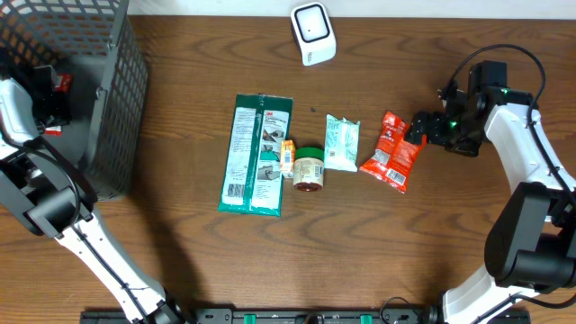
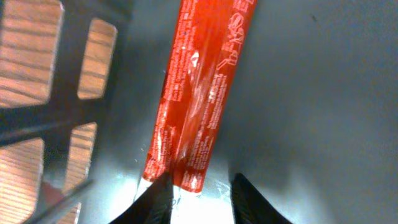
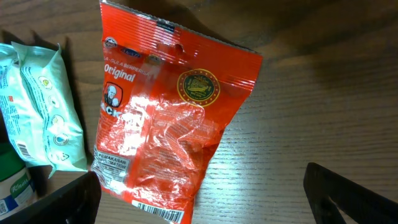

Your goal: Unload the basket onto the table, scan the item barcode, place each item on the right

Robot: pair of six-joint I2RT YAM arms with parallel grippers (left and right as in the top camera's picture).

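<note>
In the left wrist view a long red packet (image 2: pixel 199 93) lies on the grey floor of the black basket (image 2: pixel 68 112). Its sealed end sits between my left gripper's (image 2: pixel 202 186) two dark fingers, which stand narrowly apart; the right finger is clear of the packet. Overhead, that gripper (image 1: pixel 54 94) is inside the basket (image 1: pixel 99 99). A red snack bag (image 1: pixel 392 151) lies flat on the table. My right gripper (image 3: pixel 205 205) is wide open over the bag (image 3: pixel 168 124), whose barcode (image 3: pixel 158 213) faces up at its near edge. The white scanner (image 1: pixel 312 33) stands at the back.
A mint-green pack (image 1: pixel 341 143) lies just left of the snack bag. Further left are a green-lidded jar (image 1: pixel 309 169), a small orange item (image 1: pixel 288 156) and a large green packet (image 1: pixel 256 153). The basket fills the table's far-left corner.
</note>
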